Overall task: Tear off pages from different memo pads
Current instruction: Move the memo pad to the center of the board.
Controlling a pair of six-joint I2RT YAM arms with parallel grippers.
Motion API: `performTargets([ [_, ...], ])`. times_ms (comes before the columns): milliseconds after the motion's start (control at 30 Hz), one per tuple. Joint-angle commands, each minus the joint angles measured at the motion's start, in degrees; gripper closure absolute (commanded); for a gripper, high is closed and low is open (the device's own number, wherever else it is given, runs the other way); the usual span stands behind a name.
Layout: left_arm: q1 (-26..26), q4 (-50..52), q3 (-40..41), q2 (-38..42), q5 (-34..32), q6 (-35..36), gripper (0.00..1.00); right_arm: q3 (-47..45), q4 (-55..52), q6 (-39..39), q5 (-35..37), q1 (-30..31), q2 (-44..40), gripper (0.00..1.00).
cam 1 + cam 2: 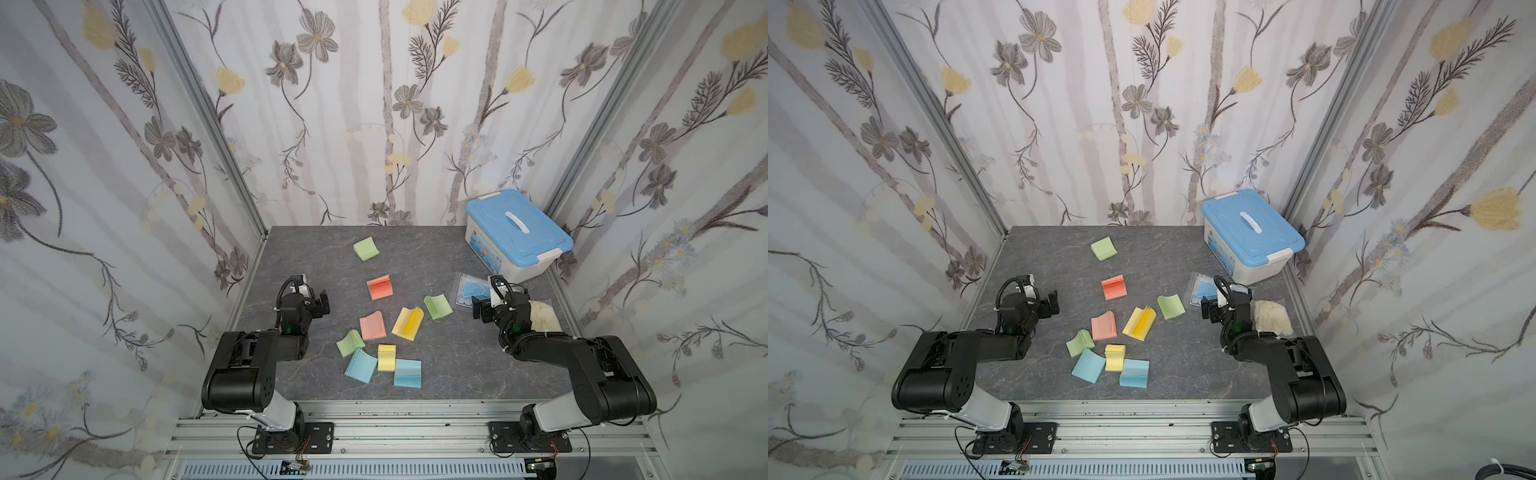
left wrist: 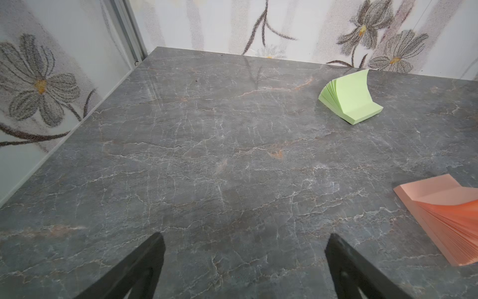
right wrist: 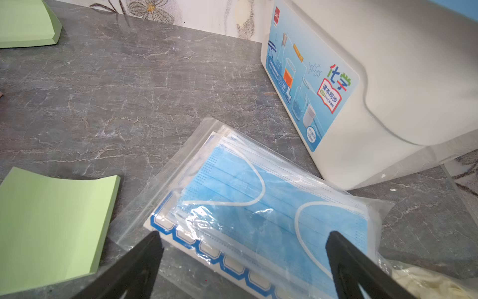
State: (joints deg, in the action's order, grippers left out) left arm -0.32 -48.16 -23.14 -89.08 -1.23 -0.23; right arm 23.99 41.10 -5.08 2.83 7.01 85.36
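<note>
Several memo pads lie mid-table in both top views: a green one (image 1: 366,248) far back, salmon (image 1: 380,286), green (image 1: 437,306), yellow (image 1: 407,323), pink (image 1: 372,326), and a near cluster with a blue one (image 1: 407,372). Their top pages curl up, still attached. My left gripper (image 1: 323,304) hangs open over bare table left of the pads; its wrist view shows the green pad (image 2: 350,99) and the salmon pad (image 2: 445,220) ahead of the gripper (image 2: 245,235). My right gripper (image 1: 478,309) is open above the mask packet (image 3: 258,207), empty, with a green pad (image 3: 51,227) beside it.
A white box with a blue lid (image 1: 517,232) stands at the back right. The clear packet of blue masks (image 1: 467,291) lies in front of it, and a bag of whitish material (image 1: 540,316) lies by the right wall. Patterned curtain walls close three sides.
</note>
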Motion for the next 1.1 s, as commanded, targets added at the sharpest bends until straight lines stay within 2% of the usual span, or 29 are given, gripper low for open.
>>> performTargets([
  [0, 0.1, -0.8, -0.4, -0.1, 0.6, 0.0, 0.0, -0.1, 1.3, 0.2, 0.1, -0.1, -0.3, 0.0],
  [1067, 0.7, -0.3, -0.6, -0.2, 1.8, -0.4, 0.0, -0.1, 1.4, 0.1, 0.7, 0.2, -0.3, 0.0],
])
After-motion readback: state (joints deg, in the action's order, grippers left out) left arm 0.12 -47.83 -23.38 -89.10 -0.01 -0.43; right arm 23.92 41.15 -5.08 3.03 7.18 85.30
